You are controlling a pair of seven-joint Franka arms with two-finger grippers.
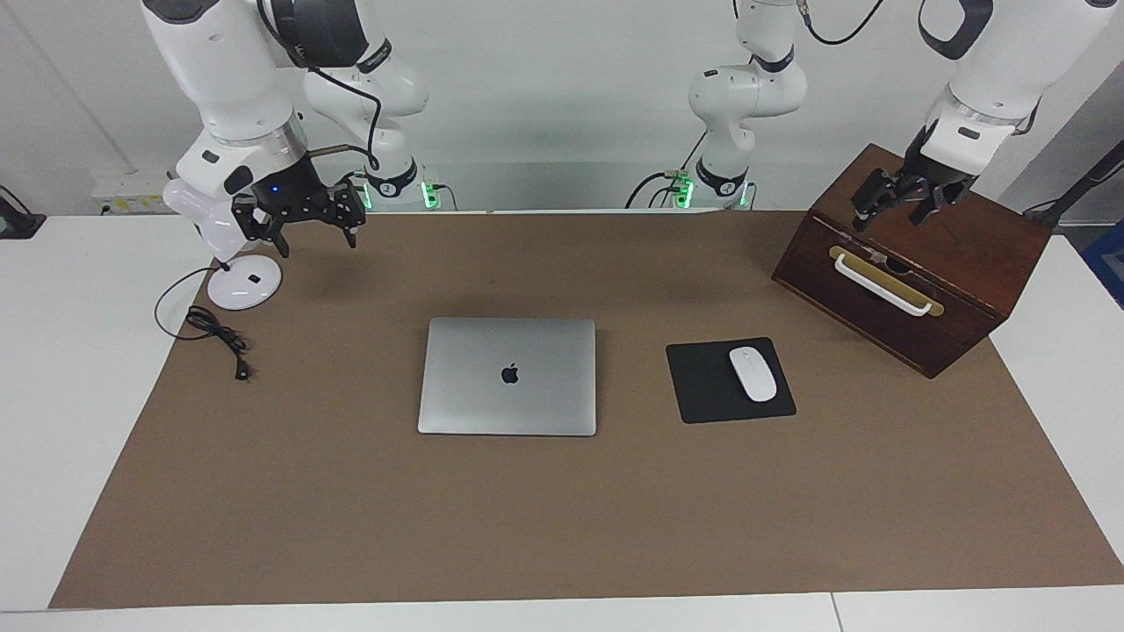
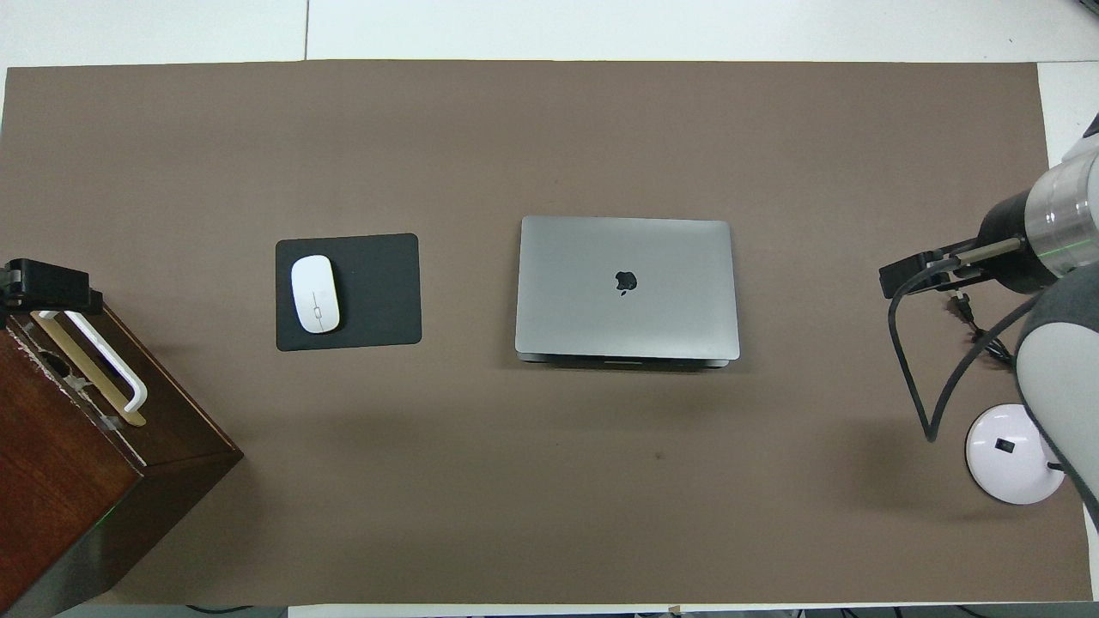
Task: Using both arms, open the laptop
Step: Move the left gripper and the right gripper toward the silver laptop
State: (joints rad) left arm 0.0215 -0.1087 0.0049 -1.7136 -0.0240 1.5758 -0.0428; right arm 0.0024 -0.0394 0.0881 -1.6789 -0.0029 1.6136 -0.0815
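Note:
The silver-grey laptop (image 1: pixel 507 376) lies shut on the middle of the brown mat, its logo lid up; it also shows in the overhead view (image 2: pixel 627 287). My right gripper (image 1: pixel 317 243) hangs open and empty in the air near the lamp at the right arm's end, well away from the laptop; in the overhead view it (image 2: pixel 897 279) is beside the mat's edge. My left gripper (image 1: pixel 889 221) hangs open and empty over the wooden box at the left arm's end; it also shows in the overhead view (image 2: pixel 43 287).
A dark wooden box (image 1: pixel 966 254) with a white handle (image 1: pixel 881 284) stands at the left arm's end. A black mouse pad (image 1: pixel 702 386) with a white mouse (image 1: pixel 752 374) lies beside the laptop. A white lamp base (image 1: pixel 244 283) and black cable (image 1: pixel 215 332) lie at the right arm's end.

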